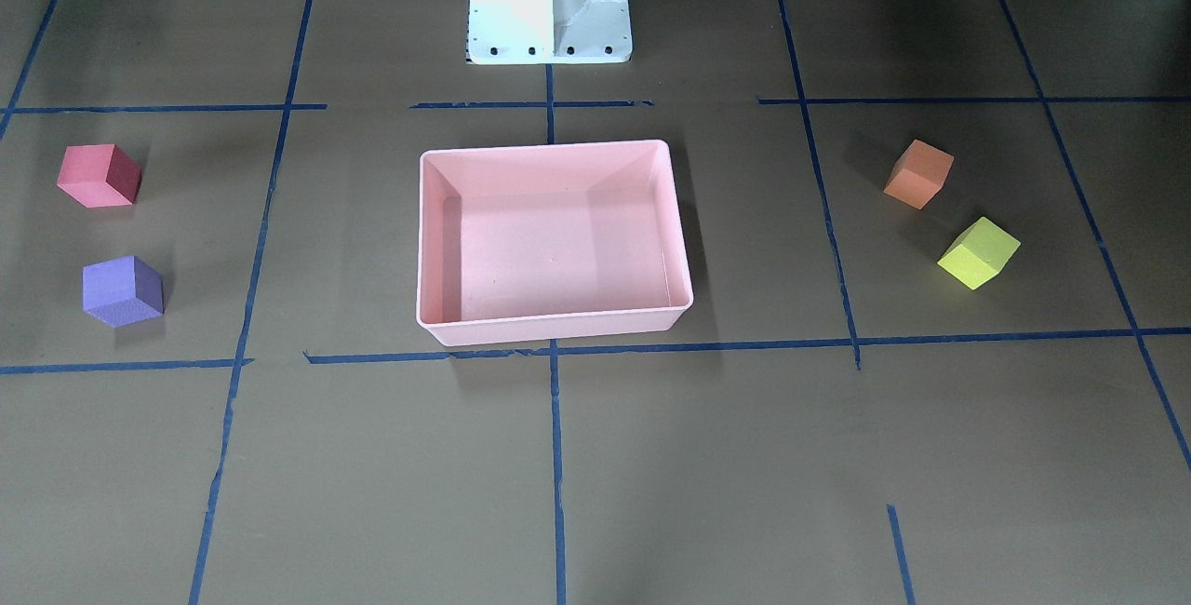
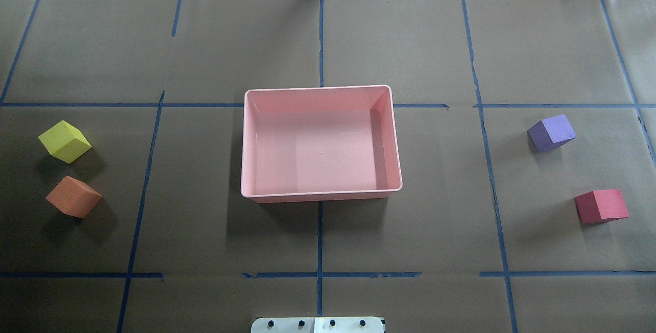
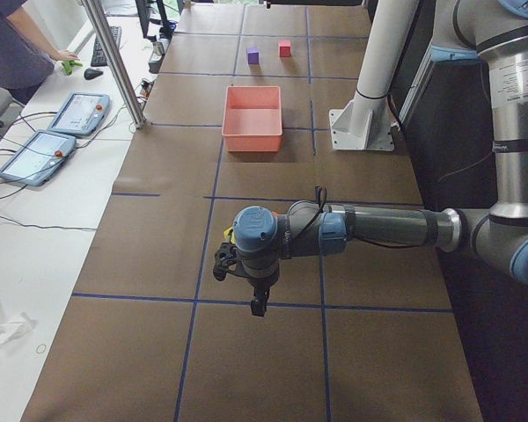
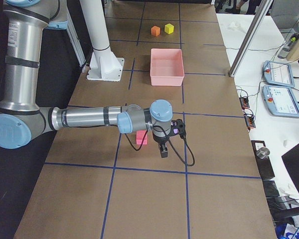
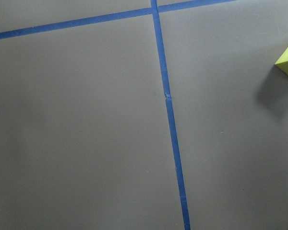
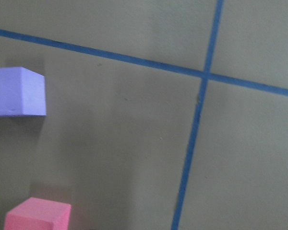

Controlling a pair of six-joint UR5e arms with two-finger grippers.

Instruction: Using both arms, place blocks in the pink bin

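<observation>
Foam, plastic, paper
We see grainy matt foam blocks [image 1: 122,289], a smooth, faintly shiny plastic pink bin [image 1: 554,326], and a table [image 1: 744,475] covered in matt brown paper.

My table [image 2: 205,230] is covered in brown paper, ruled into squares by blue tape [image 2: 320,235]. The pink bin [image 2: 318,198] sits on it at the middle, across a tape line. On my left lie the yellow-green block [image 2: 65,141] and, nearer me, the orange block [image 2: 74,197], near each other but apart. On my right lie the purple block [image 2: 551,132] and, nearer me, the red block [image 2: 601,206], also apart. All four rest well away from the bin. The white base [image 1: 549,0] stands at my edge.
</observation>
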